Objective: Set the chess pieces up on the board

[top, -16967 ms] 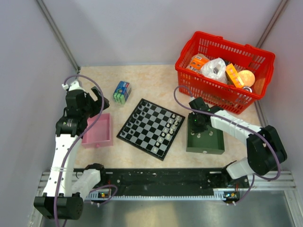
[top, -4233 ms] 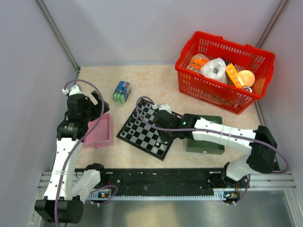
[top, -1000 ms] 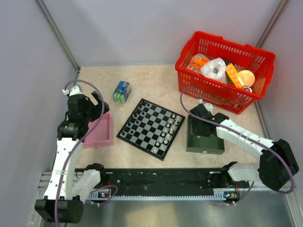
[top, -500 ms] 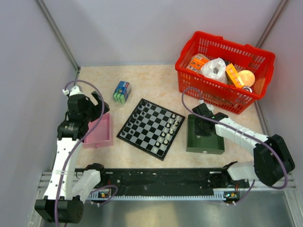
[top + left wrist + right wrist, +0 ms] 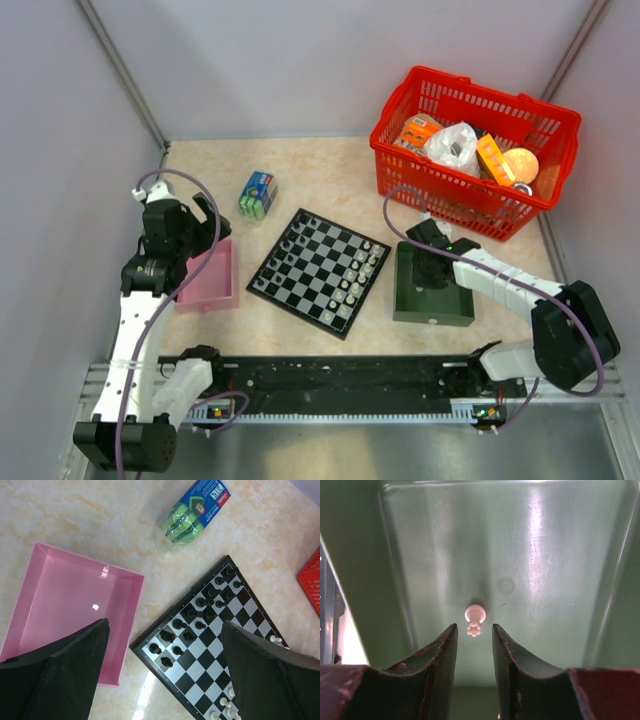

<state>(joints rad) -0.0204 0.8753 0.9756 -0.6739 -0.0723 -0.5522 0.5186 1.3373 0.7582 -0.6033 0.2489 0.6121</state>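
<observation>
The board point(image 5: 318, 271) lies mid-table with dark pieces point(image 5: 291, 250) along its left side and pale pieces point(image 5: 360, 278) along its right side; it also shows in the left wrist view point(image 5: 220, 630). My right gripper point(image 5: 428, 262) is down inside the green tray point(image 5: 433, 310), open, its jaws just short of one pale piece point(image 5: 474, 620) standing on the tray floor point(image 5: 545, 580). My left gripper point(image 5: 190, 222) is open and empty, high above the pink tray point(image 5: 208, 275), which holds nothing in the left wrist view point(image 5: 70, 605).
A red basket point(image 5: 470, 150) of groceries stands at the back right. A green-and-blue pack point(image 5: 258, 194) lies behind the board, also in the left wrist view point(image 5: 195, 510). Grey walls close in both sides.
Over the last second my right gripper has settled slightly lower and nearer in the green tray. The left arm has not moved.
</observation>
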